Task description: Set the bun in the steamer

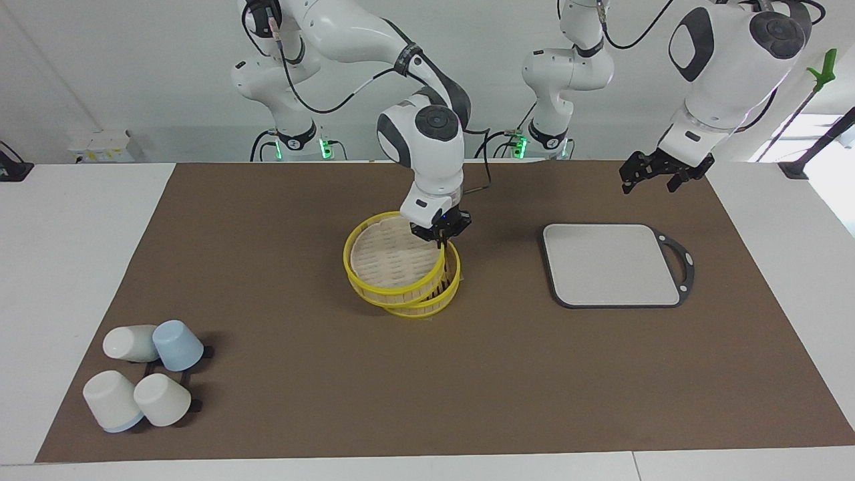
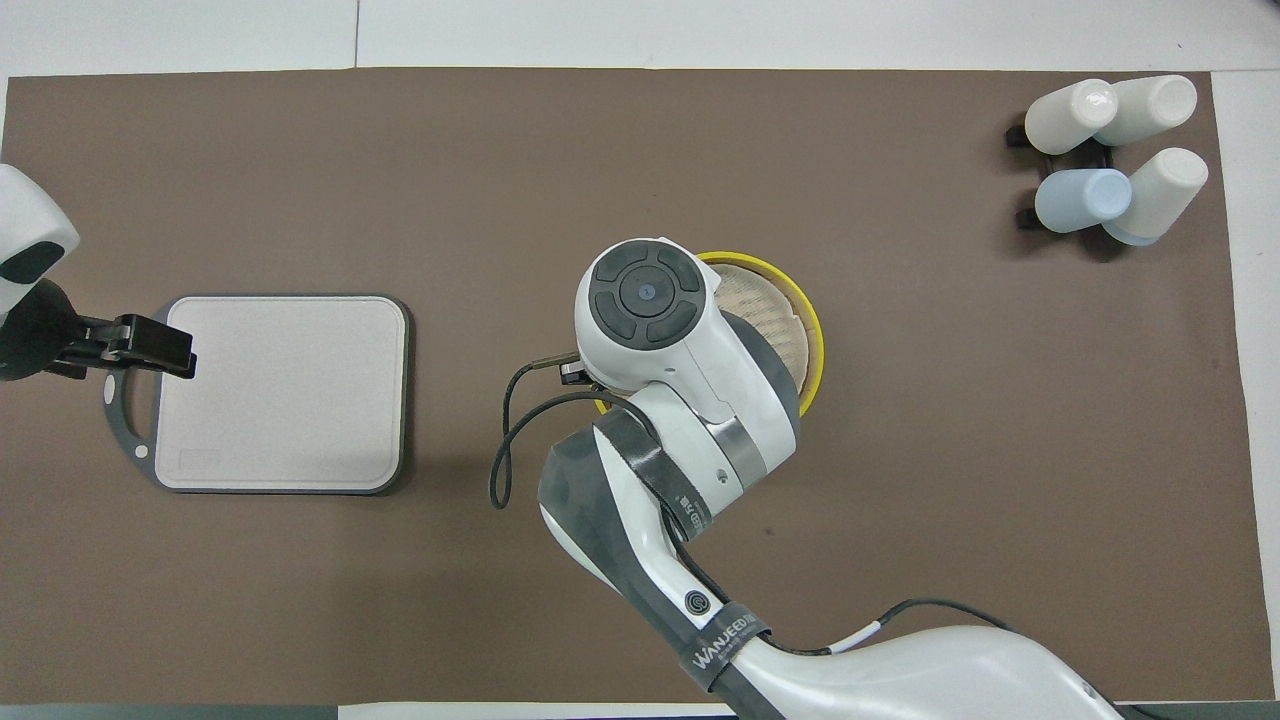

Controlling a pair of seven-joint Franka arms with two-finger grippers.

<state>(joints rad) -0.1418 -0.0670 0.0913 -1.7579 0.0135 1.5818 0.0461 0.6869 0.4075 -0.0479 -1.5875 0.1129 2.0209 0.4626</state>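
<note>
Steamer [image 1: 427,294] mid-surface on the brown mat [image 1: 334,401], its lid [image 1: 391,257] tilted, one edge raised. Right gripper [image 1: 442,235] with fingers clamped on the lid's raised rim. Bun hidden, place unknown. Grey board [image 1: 611,264] toward the left arm's end; left gripper [image 1: 651,175] above its handle end, fingers spread, holding nothing. Cups [image 1: 143,384] clustered at the right arm's end.

"WANJEED" on right arm's [image 2: 720,640] strap.
</note>
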